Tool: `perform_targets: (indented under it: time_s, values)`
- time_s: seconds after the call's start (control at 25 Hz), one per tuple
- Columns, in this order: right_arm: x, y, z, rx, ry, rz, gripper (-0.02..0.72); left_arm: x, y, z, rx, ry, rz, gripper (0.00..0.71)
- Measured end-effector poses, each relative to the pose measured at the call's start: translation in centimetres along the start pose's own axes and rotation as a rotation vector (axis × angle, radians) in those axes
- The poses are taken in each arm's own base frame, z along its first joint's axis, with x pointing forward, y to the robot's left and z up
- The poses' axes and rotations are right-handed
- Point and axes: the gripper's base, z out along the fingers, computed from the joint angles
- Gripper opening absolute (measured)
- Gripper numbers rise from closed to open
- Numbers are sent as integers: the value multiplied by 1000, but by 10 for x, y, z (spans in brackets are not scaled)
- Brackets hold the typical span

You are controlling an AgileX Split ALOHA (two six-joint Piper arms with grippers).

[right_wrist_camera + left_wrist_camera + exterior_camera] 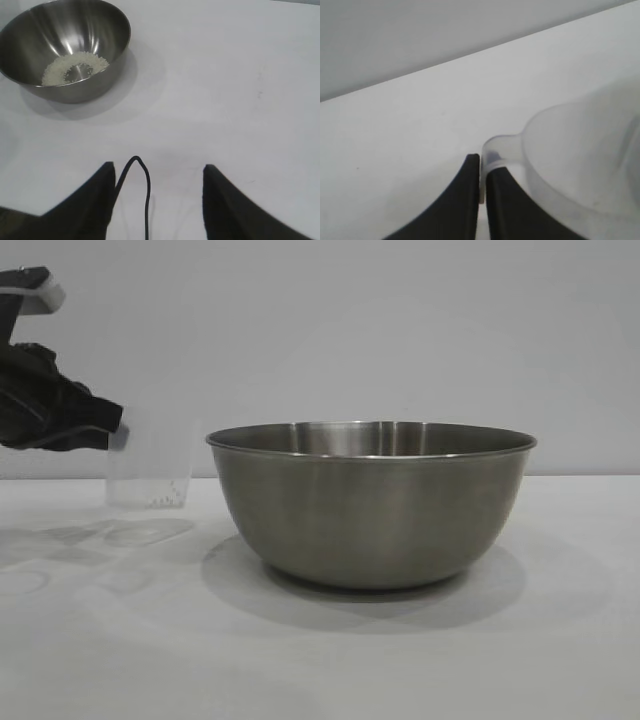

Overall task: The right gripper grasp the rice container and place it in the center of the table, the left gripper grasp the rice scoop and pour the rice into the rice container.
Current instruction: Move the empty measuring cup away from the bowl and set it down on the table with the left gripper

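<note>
Nearest to us in the exterior view sits the steel bowl (370, 505), upright on the white surface (320, 660) and about in the middle of it, its rolled rim level and a soft shadow spread under its base. From the right wrist view we can look down into the bowl (65, 47) – the rice (75, 67) lies there as a thin pale ring around the bare centre of the bottom. The right end effector (159, 200) hangs over bare surface well apart from the bowl, its two black fingers (220, 205) spread wide with nothing between them and a black cable looping up in the gap. Farther back, at the left of the exterior view, we see the small clear plastic cup (150, 470) standing upright just above or on the surface – we cannot tell which – beside the bowl but not touching it; a few whitish grains cling near its bottom. The left end effector (105, 430) reaches in from the left edge with a white part on its wrist. In the left wrist view its fingers (465, 200) are pressed together on the cup's side handle (495, 150).
</note>
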Motion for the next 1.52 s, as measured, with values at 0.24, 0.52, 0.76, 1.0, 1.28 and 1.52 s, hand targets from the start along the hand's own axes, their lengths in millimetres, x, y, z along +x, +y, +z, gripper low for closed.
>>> perform_targets:
  time_s: [0.24, 0.52, 0.76, 1.0, 1.28, 1.52]
  values:
    - [0, 0, 0, 0, 0, 0, 377, 13, -2, -3, -2, 32, 0, 49]
    - [0, 0, 0, 0, 0, 0, 377, 20, -9, -17, -3, -11, -24, 49]
    - [0, 0, 0, 0, 0, 0, 377, 32, 3, -36, -116, -17, -102, 104]
    - [0, 0, 0, 0, 0, 0, 377, 38, 49, -55, -286, -28, -183, 104]
    - [0, 0, 0, 0, 0, 0, 377, 24, 66, -70, -416, 51, -244, 199]
    - [0, 0, 0, 0, 0, 0, 377, -3, 67, -92, -474, 136, -277, 225]
